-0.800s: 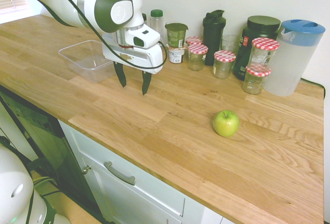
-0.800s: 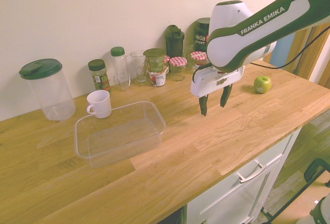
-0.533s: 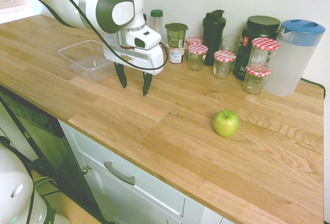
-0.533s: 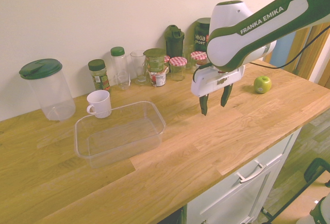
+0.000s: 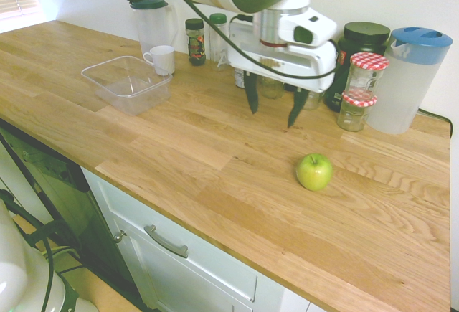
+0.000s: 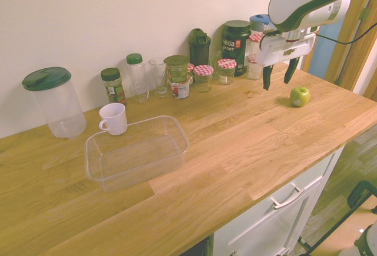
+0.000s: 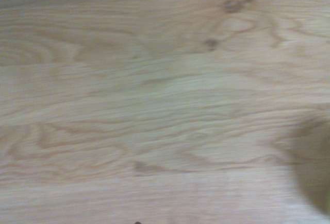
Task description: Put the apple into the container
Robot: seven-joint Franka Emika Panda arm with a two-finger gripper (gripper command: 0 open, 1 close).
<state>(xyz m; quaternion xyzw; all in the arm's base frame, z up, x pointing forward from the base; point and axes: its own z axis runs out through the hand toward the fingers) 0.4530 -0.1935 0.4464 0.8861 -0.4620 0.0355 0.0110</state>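
Observation:
A small yellow-green apple [image 5: 314, 171] [image 6: 300, 96] rests alone on the wooden counter, toward its right end in the first exterior view. The clear plastic container [image 5: 126, 83] [image 6: 136, 152] stands empty and lidless far off at the other end of the counter. My gripper [image 5: 273, 113] [image 6: 277, 79] hangs open above the wood with nothing between its dark fingers, a short way from the apple, between it and the row of jars at the wall. The wrist view shows only blurred wood grain, with a dark shadow at one edge.
Along the wall stand glass jars with red-checked lids [image 5: 365, 75] [image 6: 204, 77], a black shaker [image 6: 199, 46], a dark tub [image 6: 236, 39], a blue-lidded pitcher [image 5: 409, 79], spice bottles [image 6: 112, 85], a white mug [image 5: 161, 59] [image 6: 113, 118] and a green-lidded pitcher [image 6: 53, 101].
The arm has swung quickly along the counter, from beside the container to the stretch of wood near the apple. The fingers stay open. Apple and container have not moved.

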